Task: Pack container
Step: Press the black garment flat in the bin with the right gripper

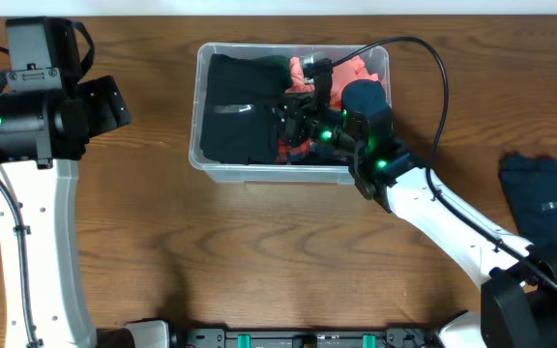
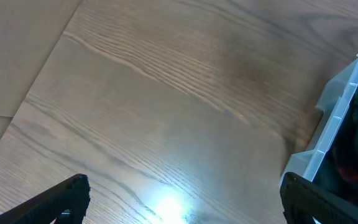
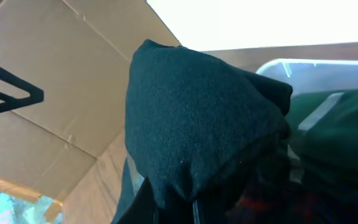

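Dark cloth (image 3: pixel 197 124) in grip of right end effector (image 1: pixel 298 121), above the container (image 1: pixel 259 174).

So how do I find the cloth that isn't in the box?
Find the clear container at the top middle of the wooden table. Go right to the table's edge: the dark blue cloth lies there. It alone sits on bare wood, outside the container.

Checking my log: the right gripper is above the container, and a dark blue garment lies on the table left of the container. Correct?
No: the dark blue garment lies right of the container, on the table, as the overhead view shows. The right gripper is above the container.
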Available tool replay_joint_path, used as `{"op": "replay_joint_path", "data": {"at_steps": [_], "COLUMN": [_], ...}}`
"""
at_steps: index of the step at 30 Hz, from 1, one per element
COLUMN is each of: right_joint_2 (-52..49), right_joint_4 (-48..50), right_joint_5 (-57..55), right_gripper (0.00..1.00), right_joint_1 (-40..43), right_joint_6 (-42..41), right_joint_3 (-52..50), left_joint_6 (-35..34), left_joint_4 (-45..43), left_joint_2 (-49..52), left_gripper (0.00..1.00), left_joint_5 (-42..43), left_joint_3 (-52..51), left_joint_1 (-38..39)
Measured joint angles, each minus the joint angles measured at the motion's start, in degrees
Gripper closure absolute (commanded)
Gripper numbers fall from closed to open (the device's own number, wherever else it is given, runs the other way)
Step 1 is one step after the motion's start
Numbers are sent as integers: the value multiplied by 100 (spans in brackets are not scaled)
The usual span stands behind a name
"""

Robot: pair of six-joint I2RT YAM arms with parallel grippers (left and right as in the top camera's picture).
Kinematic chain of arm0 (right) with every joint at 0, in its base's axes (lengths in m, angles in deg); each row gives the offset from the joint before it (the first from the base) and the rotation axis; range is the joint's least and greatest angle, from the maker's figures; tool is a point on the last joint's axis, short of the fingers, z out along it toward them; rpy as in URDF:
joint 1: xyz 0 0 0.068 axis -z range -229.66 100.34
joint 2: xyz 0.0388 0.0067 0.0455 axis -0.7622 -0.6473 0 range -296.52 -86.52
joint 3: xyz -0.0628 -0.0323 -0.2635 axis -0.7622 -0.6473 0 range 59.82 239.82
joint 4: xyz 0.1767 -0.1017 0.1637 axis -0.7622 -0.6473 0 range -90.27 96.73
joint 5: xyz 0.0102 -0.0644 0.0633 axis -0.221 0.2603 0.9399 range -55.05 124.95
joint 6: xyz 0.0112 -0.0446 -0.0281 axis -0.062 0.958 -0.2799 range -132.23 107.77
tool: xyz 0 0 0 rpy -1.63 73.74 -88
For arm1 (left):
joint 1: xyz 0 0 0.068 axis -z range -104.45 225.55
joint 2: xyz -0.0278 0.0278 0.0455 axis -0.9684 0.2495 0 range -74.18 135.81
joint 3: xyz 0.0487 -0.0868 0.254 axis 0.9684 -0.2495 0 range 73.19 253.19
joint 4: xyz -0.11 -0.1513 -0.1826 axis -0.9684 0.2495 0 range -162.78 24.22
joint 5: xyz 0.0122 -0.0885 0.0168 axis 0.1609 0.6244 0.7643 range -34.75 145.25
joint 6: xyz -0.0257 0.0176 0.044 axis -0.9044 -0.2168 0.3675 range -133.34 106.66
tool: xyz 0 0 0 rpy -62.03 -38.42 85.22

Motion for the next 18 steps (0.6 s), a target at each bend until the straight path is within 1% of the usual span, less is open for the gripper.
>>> {"op": "replay_joint_path", "data": {"at_steps": [5, 10, 11, 13, 15, 16, 18], "right_joint_2": [-76, -387, -461, -612, -758, -815, -883], "right_joint_4": [-96, 98, 129, 177, 249, 278, 282], "right_joint_5": [-33, -35, -35, -50, -52, -48, -66], "right_gripper": [99, 99, 95, 65, 39, 31, 21], "right_joint_1": [-9, -103, -122, -155, -164, -164, -164], "right_joint_6": [33, 42, 42, 20, 9, 2, -26], "right_joint_3": [4, 4, 7, 7, 7, 9, 13], "left_joint_6": [0, 0, 0, 0, 0, 0, 0], "left_joint_4": [0, 0, 0, 0, 0, 0, 0], "left_joint_2": [0, 0, 0, 0, 0, 0, 0], "left_gripper": [2, 2, 2, 2, 2, 2, 2], "left_joint_5": [0, 0, 0, 0, 0, 0, 0], "left_joint_3": [2, 0, 2, 0, 0, 2, 0], "left_joint_1": [0, 0, 0, 0, 0, 0, 0]}}
